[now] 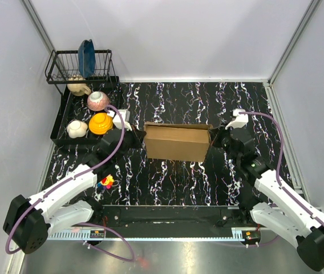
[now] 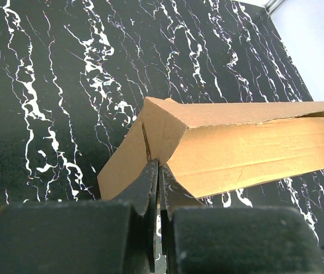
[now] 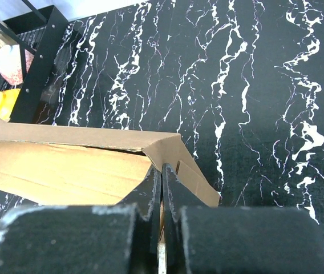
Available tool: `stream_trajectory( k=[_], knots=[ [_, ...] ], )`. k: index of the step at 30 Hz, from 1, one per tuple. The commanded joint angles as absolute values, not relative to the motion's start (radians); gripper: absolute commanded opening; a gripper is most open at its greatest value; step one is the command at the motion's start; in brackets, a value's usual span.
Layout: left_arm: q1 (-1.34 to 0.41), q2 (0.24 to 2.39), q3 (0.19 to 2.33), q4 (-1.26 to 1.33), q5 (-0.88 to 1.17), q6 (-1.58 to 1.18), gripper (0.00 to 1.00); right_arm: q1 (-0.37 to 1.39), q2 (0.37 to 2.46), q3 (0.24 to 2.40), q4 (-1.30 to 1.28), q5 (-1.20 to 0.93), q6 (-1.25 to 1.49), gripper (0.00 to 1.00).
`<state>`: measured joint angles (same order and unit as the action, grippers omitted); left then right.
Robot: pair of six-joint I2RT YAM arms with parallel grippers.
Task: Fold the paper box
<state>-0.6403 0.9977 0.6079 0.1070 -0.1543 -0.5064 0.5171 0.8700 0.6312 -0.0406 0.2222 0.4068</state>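
The brown cardboard paper box (image 1: 176,142) stands in the middle of the black marbled table, its front panel upright. My left gripper (image 1: 141,137) is shut on the box's left end; in the left wrist view its fingertips (image 2: 153,171) pinch the corner flap of the box (image 2: 236,142). My right gripper (image 1: 214,138) is shut on the right end; in the right wrist view its fingertips (image 3: 157,174) clamp the corner flap of the box (image 3: 65,165). The box's inside is mostly hidden.
A black dish rack (image 1: 82,94) stands at the back left with a pink bowl (image 1: 98,101), a yellow bowl (image 1: 100,124), a white bowl (image 1: 76,129) and a blue plate (image 1: 86,57). A small coloured toy (image 1: 106,182) lies near the left arm.
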Motion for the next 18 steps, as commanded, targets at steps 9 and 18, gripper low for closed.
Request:
stream_trajectory(
  k=[9, 18],
  knots=[
    [-0.66, 1.026, 0.551, -0.051, -0.137, -0.538, 0.0, 0.52, 0.896, 0.555, -0.209, 0.207, 0.465, 0.0],
    [-0.661, 0.999, 0.519, -0.038, -0.17, -0.58, 0.0, 0.52, 0.929, 0.512, -0.258, 0.18, 0.535, 0.0]
  ],
)
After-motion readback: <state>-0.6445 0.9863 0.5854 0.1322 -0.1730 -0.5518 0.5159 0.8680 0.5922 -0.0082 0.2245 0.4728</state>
